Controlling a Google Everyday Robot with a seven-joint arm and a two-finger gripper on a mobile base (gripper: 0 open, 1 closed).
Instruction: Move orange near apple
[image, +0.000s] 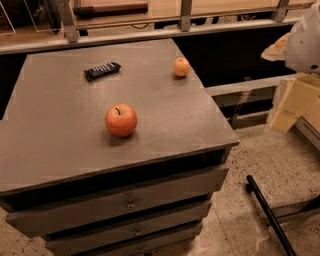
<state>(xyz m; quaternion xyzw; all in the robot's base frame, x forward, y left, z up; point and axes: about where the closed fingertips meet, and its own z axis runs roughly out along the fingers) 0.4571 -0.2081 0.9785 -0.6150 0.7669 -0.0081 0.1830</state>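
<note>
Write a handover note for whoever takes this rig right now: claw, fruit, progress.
The claw is in view, open, below a white rounded part at the right edge, away from the cabinet top.
The orange sits near the top's far right edge.
The apple stands stem-up mid-top, well apart from it.
Done: nothing.
Left: reach in, grasp the orange, set it beside the apple.

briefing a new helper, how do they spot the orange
With the gripper at the right edge of the view, find the grey drawer cabinet and look at its top's far right edge. The orange sits there, smaller than the apple nearer the front, and stemless.
</note>
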